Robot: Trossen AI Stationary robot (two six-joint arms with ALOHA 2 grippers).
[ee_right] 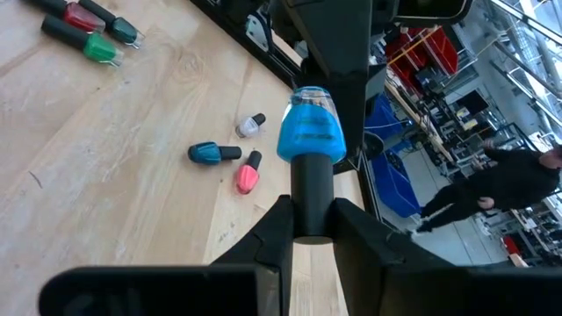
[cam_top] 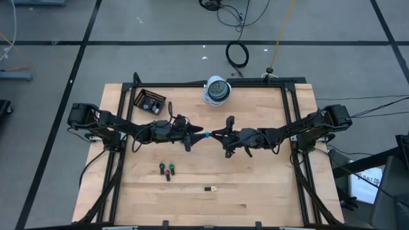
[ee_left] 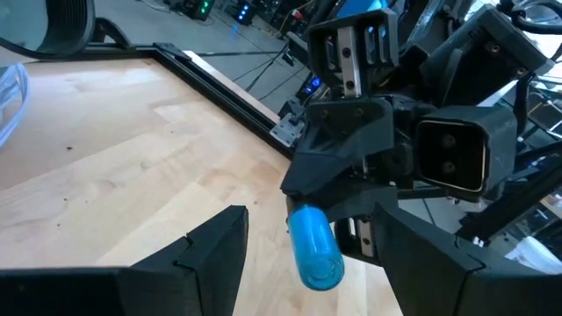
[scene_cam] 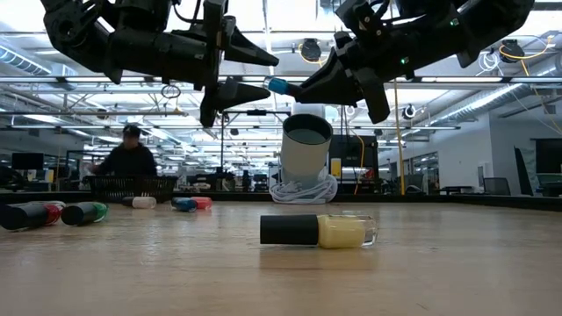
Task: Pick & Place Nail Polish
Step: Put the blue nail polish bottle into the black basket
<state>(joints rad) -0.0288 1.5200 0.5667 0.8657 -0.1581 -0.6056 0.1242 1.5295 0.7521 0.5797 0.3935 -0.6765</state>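
High view hides much: we see the right end effector (ee_right: 312, 230) clamped on the blue bottle (ee_right: 308, 132), left end effector (ee_left: 303, 250) apart around it.

Bright overhead ceiling lights (scene_cam: 527, 83) glare; arms silhouetted, foreground tabletop (scene_cam: 176, 281) blurred.

surface: wooden table (cam_top: 255, 191) | on it: yellow bottle (scene_cam: 320, 231), red and green bottles (cam_top: 167, 169), black tray (cam_top: 150, 101), possibly a cable-wrapped cup (cam_top: 217, 90)

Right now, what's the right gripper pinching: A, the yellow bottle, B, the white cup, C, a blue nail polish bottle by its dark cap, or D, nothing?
C: the right gripper is shut on the dark cap of the blue bottle, held in the air.
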